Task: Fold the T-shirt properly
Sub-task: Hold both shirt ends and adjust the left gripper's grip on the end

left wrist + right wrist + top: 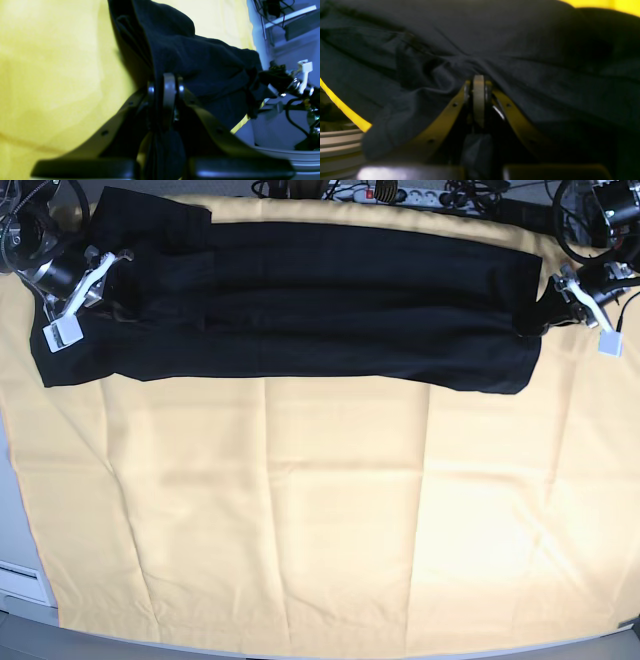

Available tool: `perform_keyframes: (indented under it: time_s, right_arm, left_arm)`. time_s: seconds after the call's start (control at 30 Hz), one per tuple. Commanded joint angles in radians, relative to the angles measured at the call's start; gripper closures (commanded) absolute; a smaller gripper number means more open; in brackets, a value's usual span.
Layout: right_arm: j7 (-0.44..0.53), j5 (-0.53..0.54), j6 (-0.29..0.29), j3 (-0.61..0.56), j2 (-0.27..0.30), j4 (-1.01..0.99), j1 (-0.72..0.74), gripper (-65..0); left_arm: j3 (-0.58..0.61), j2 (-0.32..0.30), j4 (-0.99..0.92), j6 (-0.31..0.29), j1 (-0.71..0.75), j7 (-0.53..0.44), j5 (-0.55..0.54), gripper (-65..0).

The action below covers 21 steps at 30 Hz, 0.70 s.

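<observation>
The black T-shirt (330,310) lies as a long band across the far part of the pale yellow cloth (330,510). At the band's right end in the base view, my left gripper (538,310) is shut on the fabric. The left wrist view shows its jaws (166,80) pinched together on a bunched ridge of the T-shirt (200,57). My right gripper (115,288) is at the left end. The right wrist view shows it (478,80) shut just above dark wrinkled T-shirt (520,50) that fills the frame.
A power strip with cables (390,195) lies along the far edge behind the shirt. The yellow cloth (50,75) covers the table down to the near edge. A grey table rim (15,580) shows at the lower left.
</observation>
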Motion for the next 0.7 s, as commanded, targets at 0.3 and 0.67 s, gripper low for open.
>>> perform_keyframes:
  time_s: [0.3, 0.67]
  right_arm:
    - [0.170, -0.355, -0.182, 0.006, 0.014, 0.030, 0.035, 0.0]
    - [0.198, -0.364, -0.142, 0.006, 0.014, -0.272, 0.052, 0.0]
  left_arm:
    - [-0.010, -0.017, 0.012, -0.007, -0.003, -0.015, -0.024, 0.0]
    - [-0.010, -0.018, 0.012, -0.006, -0.003, -0.015, -0.028, 0.0]
